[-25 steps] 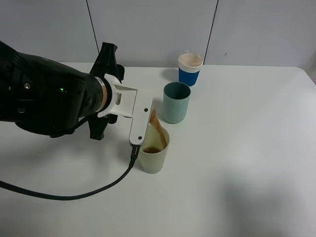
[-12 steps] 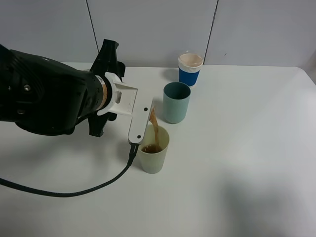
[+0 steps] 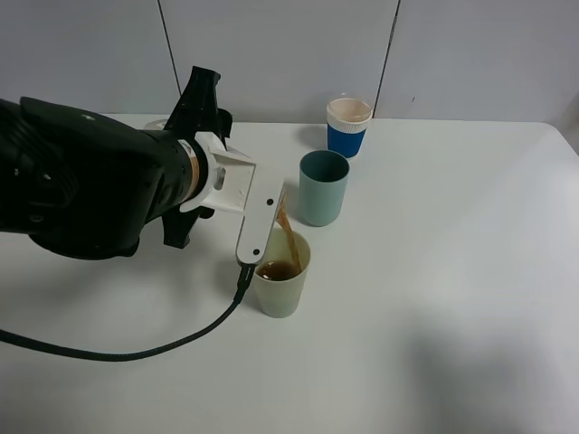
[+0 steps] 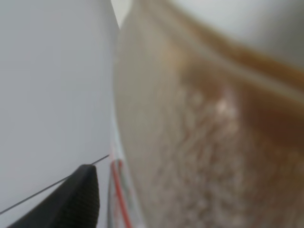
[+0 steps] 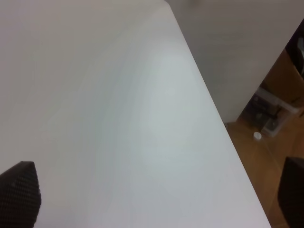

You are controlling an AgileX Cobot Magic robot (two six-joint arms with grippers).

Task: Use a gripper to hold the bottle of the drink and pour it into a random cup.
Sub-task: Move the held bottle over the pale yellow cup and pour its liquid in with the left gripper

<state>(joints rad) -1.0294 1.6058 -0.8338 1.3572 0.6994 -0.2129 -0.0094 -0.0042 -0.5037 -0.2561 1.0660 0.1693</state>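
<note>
Drink [image 3: 278, 269] level in the pale yellow-green cup [image 3: 282, 294] is higher than a second ago. Left gripper [image 3: 262, 221] clamps the tilted bottle [image 4: 199, 142] over the cup's rim, and a brown stream falls in. Right gripper [image 5: 156, 194] has its fingers apart, holding nothing, above the white table [image 5: 118, 95].

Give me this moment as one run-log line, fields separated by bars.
phase: pouring | left gripper: shut on bottle, tilted | drink: streaming into pale yellow-green cup | right gripper: open, empty
</note>
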